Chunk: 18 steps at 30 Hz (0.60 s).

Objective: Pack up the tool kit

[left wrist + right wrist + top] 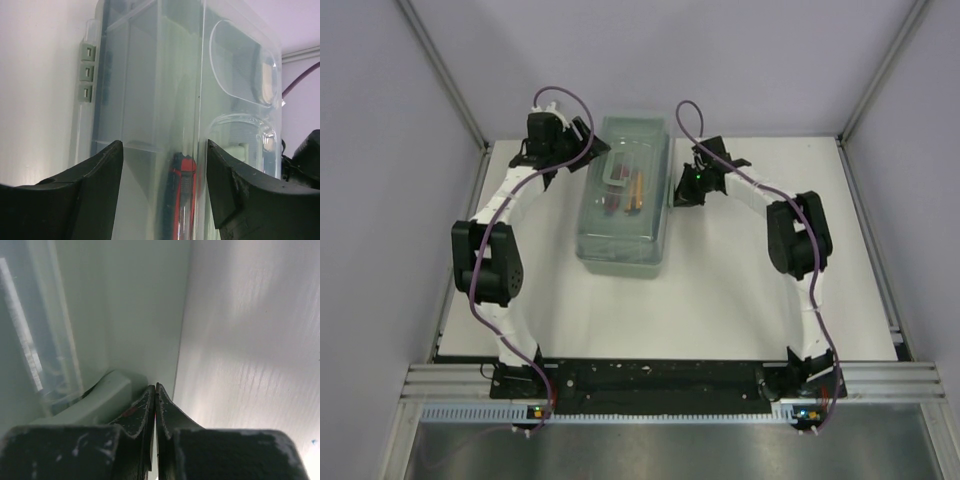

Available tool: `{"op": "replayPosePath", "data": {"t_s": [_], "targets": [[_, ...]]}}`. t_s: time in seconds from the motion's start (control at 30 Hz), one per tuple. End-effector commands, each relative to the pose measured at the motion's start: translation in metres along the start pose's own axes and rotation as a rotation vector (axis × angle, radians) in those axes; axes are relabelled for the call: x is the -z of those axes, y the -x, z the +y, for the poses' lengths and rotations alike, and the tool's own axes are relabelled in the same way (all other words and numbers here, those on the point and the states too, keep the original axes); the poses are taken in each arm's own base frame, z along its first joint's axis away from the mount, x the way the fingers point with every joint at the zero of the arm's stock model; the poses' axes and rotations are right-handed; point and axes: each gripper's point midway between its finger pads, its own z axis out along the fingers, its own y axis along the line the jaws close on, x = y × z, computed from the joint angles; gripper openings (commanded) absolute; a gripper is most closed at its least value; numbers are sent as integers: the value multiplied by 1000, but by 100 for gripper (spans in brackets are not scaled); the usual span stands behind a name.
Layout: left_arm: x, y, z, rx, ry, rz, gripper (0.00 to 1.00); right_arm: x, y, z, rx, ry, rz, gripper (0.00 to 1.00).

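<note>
Left fingers [75, 195] closed on the toolbox's upper edge, held apart by it; right fingers [140, 415] pressed together beside its wall.

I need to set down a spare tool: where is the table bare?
Bare: the table between the toolbox and the arm bases, and the strip right of the right arm. Crowded: around the toolbox's far half, flanked by the left gripper and right gripper.

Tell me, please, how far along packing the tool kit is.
Done: red and yellow items lie inside the toolbox, clear lid apparently down. In hand: the shut right tool sits at a side latch; the left tool grips the toolbox's edge opposite. Left: probably fastening latches.
</note>
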Motion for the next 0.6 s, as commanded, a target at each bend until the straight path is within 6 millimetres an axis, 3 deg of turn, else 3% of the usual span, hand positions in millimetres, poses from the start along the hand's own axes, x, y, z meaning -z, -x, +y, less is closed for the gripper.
{"op": "replayPosePath", "data": {"t_s": [0.0, 0.13, 0.27, 0.33, 0.43, 0.47, 0.5, 0.57], "targets": [[-1, -149, 13, 214, -22, 506, 60, 16, 8, 86, 57, 305, -69, 0], [-3, -150, 10, 225, -38, 513, 59, 14, 10, 80, 37, 283, -91, 0], [1, -129, 21, 176, 35, 457, 58, 23, 20, 54, 6, 178, -133, 0], [4, -104, 27, 145, 78, 394, 60, 34, 30, 30, -10, 92, -167, 0], [10, -50, 30, 118, 105, 275, 72, 58, 43, -7, -32, -12, -221, 0], [13, -22, 25, 100, 108, 213, 76, 67, 47, -23, -47, -54, -237, 0], [17, -3, 24, 82, 118, 171, 86, 78, 52, -32, -50, -79, -258, 0], [30, 32, 22, 59, 133, 92, 95, 97, 54, -55, -63, -135, -289, 0]]}}
